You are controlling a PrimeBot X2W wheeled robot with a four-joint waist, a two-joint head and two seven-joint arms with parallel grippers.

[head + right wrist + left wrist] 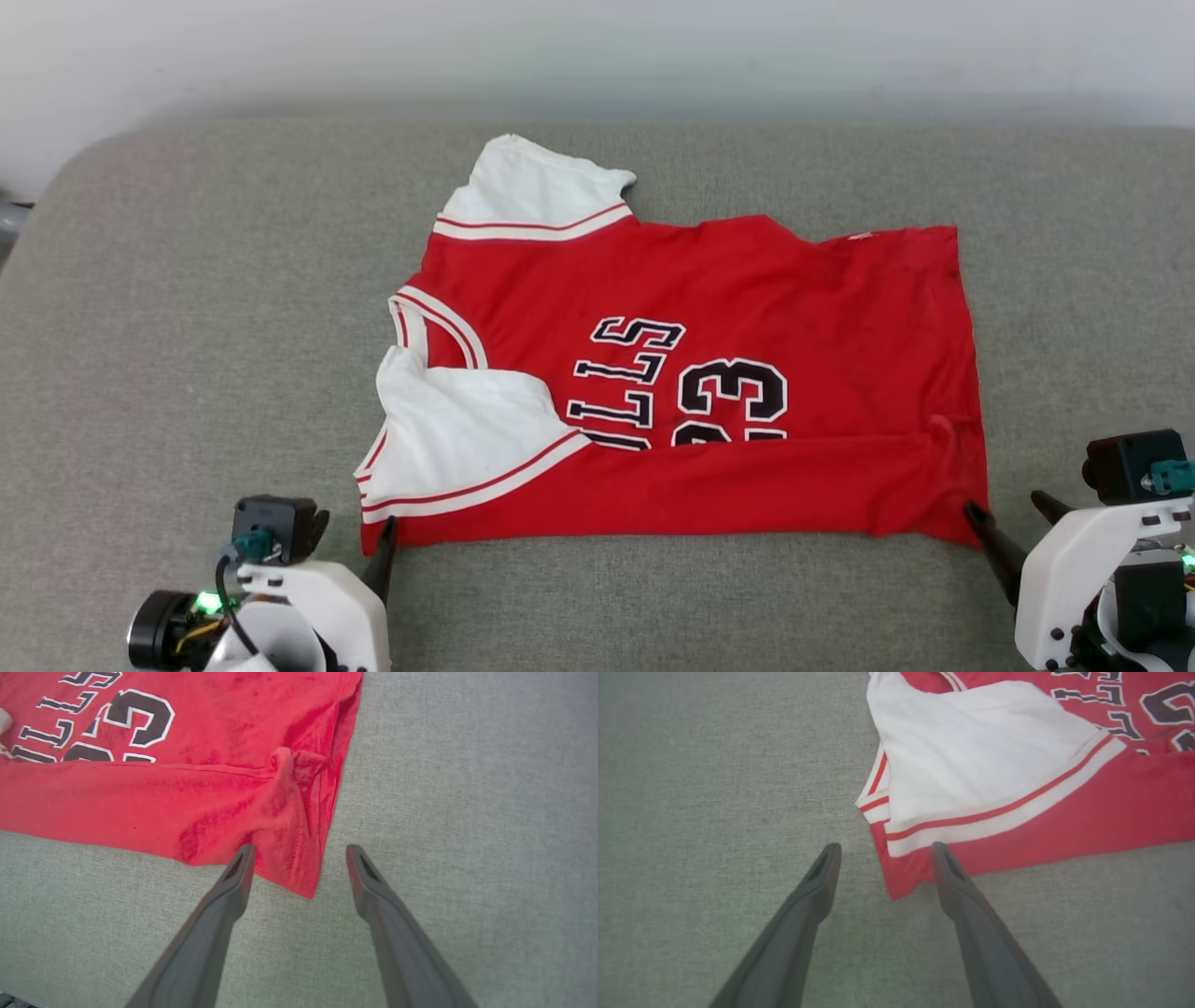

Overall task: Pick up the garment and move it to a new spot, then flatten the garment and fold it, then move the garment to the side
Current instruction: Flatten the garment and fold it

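The garment [747, 308] is a red jersey with white sleeves and dark lettering. It lies flat on the grey cushion, collar to the left, with its near long edge folded over the chest print. My left gripper [359, 541] is open at its near left corner. In the left wrist view that red corner [896, 877] lies between the spread fingers of the left gripper [885, 849], under the white sleeve [971, 760]. My right gripper [1005, 504] is open at the near right hem corner. The puckered hem corner [294, 858] sits between the fingers of the right gripper [300, 849]. Neither holds cloth.
The grey upholstered surface [187, 327] stretches wide to the left, right and front of the jersey. A pale wall [597, 47] runs behind it. The surface's back left corner [65, 177] is rounded, with a drop beyond it.
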